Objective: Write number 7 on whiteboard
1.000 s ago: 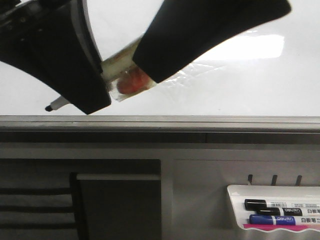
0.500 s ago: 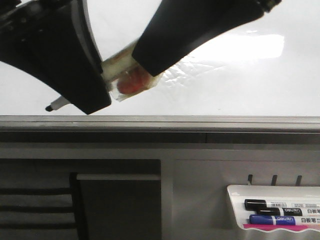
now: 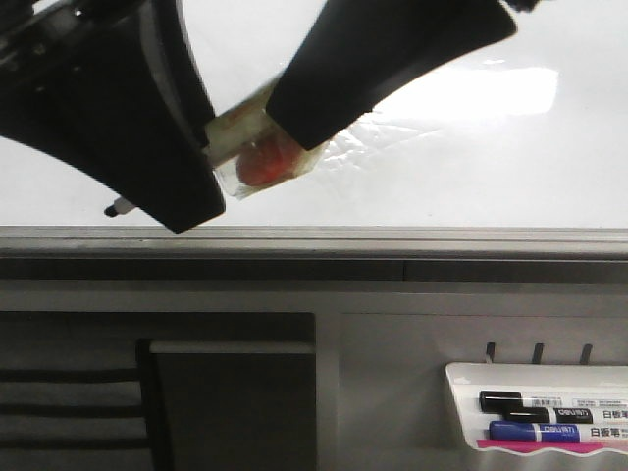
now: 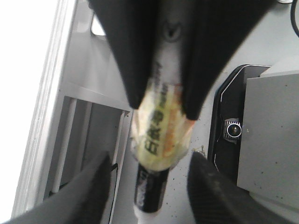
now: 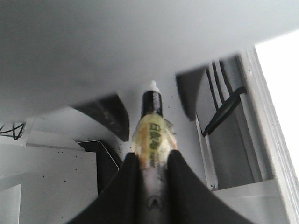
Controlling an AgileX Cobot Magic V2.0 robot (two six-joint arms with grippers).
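Observation:
The whiteboard (image 3: 461, 182) stands upright with a grey edge rail (image 3: 392, 240) and a wrinkled film patch (image 3: 368, 137). No number 7 shows on it. My right gripper (image 3: 294, 128) is shut on a marker (image 3: 250, 147) wrapped in yellowish tape. The marker's dark tip (image 3: 115, 208) sits low in front of the board. My left gripper (image 3: 191, 201) is open. In the left wrist view its fingers (image 4: 91, 189) stand apart on either side of the marker's black end (image 4: 152, 189) without touching it. The right wrist view shows the right gripper (image 5: 150, 161) clamped on the marker (image 5: 152, 135).
A small white tray (image 3: 466, 378) at the lower right holds black and blue markers (image 3: 535, 420). Grey panels and a dark slotted frame (image 3: 231, 392) lie below the rail. The board's edge also shows in the left wrist view (image 4: 44, 116) and the right wrist view (image 5: 273, 126).
The left gripper has shifted a little right and hides more of the marker's tip end. The tip has moved slightly right. The right gripper has tilted and drawn left.

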